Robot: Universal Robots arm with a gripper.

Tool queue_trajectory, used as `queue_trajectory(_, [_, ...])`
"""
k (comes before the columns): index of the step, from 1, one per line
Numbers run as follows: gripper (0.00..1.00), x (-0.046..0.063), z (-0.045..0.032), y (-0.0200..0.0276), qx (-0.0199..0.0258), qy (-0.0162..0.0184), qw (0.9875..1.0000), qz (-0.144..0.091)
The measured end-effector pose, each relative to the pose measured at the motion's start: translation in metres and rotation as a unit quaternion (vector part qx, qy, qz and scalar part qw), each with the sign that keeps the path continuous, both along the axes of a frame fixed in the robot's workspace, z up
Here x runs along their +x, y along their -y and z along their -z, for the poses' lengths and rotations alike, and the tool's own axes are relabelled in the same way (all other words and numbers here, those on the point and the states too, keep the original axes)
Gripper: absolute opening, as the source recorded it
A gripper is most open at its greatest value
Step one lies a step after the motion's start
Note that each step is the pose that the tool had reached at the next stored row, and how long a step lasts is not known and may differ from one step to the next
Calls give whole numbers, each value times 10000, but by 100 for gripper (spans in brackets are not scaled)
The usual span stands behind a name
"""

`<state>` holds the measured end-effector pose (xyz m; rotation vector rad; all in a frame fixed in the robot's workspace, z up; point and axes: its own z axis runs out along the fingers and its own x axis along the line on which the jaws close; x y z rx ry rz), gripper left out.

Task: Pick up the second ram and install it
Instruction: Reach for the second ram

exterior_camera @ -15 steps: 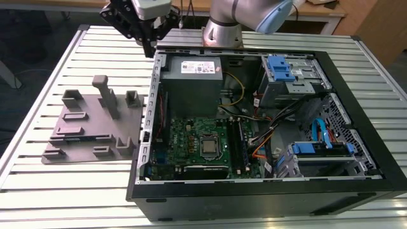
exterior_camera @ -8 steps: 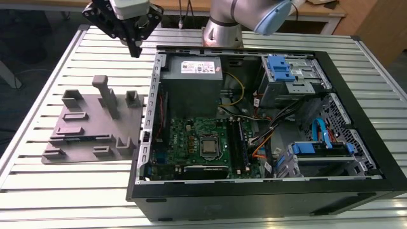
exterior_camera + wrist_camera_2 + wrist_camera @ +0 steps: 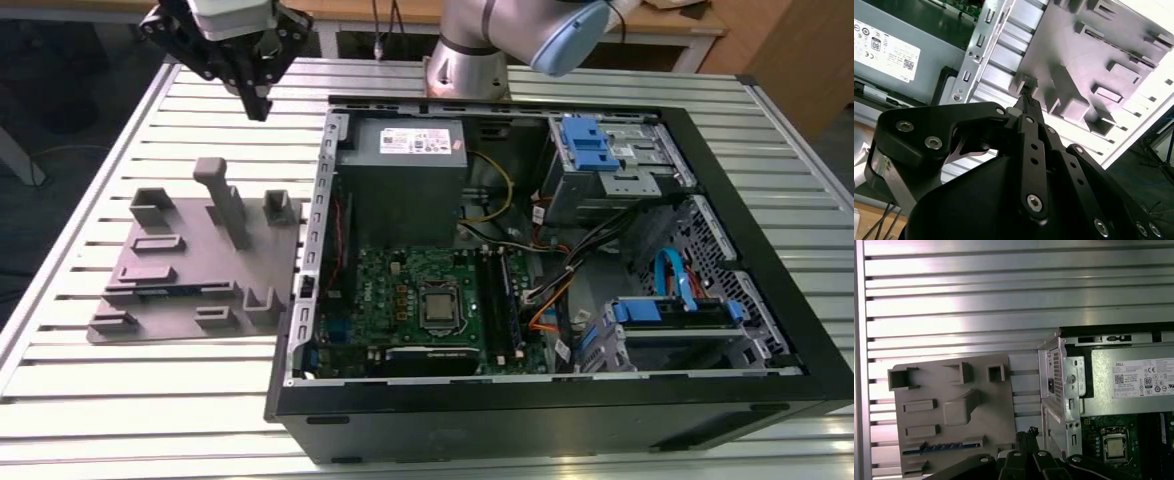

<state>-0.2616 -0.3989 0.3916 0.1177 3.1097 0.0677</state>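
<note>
The second ram [image 3: 939,446] lies on edge as a thin dark blue-green strip in a slot of the grey fixture plate [image 3: 954,415]. In the exterior view that ram [image 3: 150,291] sits at the plate's [image 3: 187,270] near side, on the exterior view's left of the open computer case [image 3: 534,250]. My gripper [image 3: 256,108] hangs high above the far end of the plate, fingers pointing down. It is shut with nothing held; its tip shows in both wrist views [image 3: 1027,98] [image 3: 1026,432]. Memory slots [image 3: 501,300] run beside the processor [image 3: 441,305] on the green motherboard.
The case lies open on a slatted aluminium table [image 3: 160,400]. A grey power supply [image 3: 400,170] fills its far corner, with drive cages with blue tabs [image 3: 594,150] and loose cables [image 3: 561,280] to the exterior view's right. Upright blocks [image 3: 220,200] stand on the fixture plate.
</note>
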Motion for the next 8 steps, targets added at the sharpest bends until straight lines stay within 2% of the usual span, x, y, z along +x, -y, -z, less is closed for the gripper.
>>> queue_trajectory(8, [10,-245,13,0,0,0,10000,0])
